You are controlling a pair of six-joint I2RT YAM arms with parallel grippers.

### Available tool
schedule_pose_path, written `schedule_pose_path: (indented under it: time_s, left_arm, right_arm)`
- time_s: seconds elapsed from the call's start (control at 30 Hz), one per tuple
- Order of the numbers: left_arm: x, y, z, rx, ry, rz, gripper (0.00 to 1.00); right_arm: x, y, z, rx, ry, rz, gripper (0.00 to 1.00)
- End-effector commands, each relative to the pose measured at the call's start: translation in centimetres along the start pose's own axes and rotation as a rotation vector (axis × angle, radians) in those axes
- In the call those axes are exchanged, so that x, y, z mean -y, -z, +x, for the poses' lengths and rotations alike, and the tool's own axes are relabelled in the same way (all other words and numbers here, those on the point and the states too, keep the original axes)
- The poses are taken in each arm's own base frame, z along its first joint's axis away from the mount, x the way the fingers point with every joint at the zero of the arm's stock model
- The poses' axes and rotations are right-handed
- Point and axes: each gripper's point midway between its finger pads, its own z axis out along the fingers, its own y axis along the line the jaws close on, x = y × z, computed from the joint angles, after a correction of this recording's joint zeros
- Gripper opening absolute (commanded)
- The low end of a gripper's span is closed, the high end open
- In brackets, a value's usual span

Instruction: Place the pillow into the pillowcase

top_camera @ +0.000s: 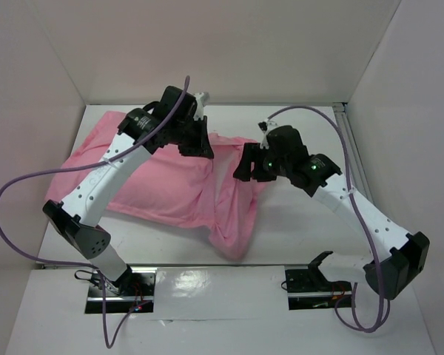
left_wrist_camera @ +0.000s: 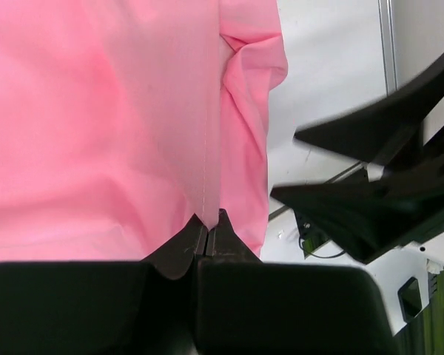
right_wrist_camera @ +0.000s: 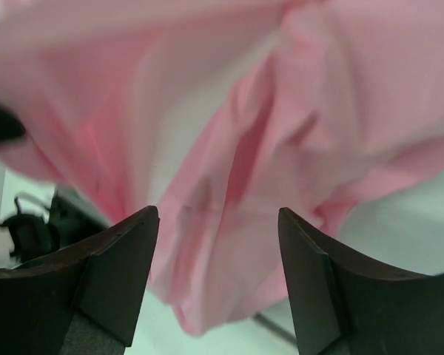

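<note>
The pink pillowcase (top_camera: pixel 170 185) lies bulging across the table's left and middle, and its loose end hangs toward the front at centre. The white pillow is mostly hidden, part of it shows in the opening between my grippers. My left gripper (top_camera: pixel 197 148) is shut on a seam of the pillowcase (left_wrist_camera: pixel 133 126) at its far edge; the cloth is pinched between the fingertips (left_wrist_camera: pixel 207 222). My right gripper (top_camera: pixel 246 168) is open at the pillowcase's right end, and the pink folds (right_wrist_camera: pixel 229 170) hang just beyond its fingers (right_wrist_camera: pixel 126 237).
White walls close in the table at the left, back and right. The right arm (left_wrist_camera: pixel 370 192) shows close by in the left wrist view. Two arm bases (top_camera: pixel 118 292) with cables sit at the front edge.
</note>
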Motion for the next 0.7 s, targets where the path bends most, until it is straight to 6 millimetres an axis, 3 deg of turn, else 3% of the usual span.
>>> schedule_pose_path:
  time_s: [0.0,0.17,0.2,0.23,0.3,0.4,0.5,0.67]
  left_arm:
    - [0.9,2.2,-2.1,0.085,-0.038,0.037,0.0]
    - [1.0,2.5,-1.8,0.08,-0.039,0.047,0.0]
    - [0.9,2.5,-1.6,0.072,-0.037,0.042,0.0]
    - [0.8,2.8,-1.4,0.075,-0.038,0.044,0.0]
    - [0.7,3.0,-0.9,0.063,-0.056,0.047,0.0]
    - [1.0,3.3,0.4,0.02,-0.063,0.083,0.0]
    - [1.8,2.9,2.1,-0.024,-0.095,0.102,0.0]
    - [1.6,2.0,3.7,-0.076,-0.104,0.118,0.0]
  right_arm:
    - [-1.9,0.8,3.6,-0.096,-0.03,-0.088,0.69]
    - [-4.7,-1.0,6.0,-0.147,-0.033,-0.171,0.5]
    - [-4.5,-1.9,6.1,-0.145,-0.027,-0.146,0.41]
    - [-4.8,-2.1,5.3,-0.12,-0.025,-0.152,0.23]
    - [-6.3,-2.0,3.9,-0.077,-0.003,-0.193,0.01]
    - [-8.3,-2.0,0.9,-0.012,0.033,-0.238,0.0]
    - [-11.3,-0.5,-3.0,0.096,0.062,-0.324,0.0]
    - [-12.3,0.0,-6.7,0.224,0.068,-0.316,0.0]
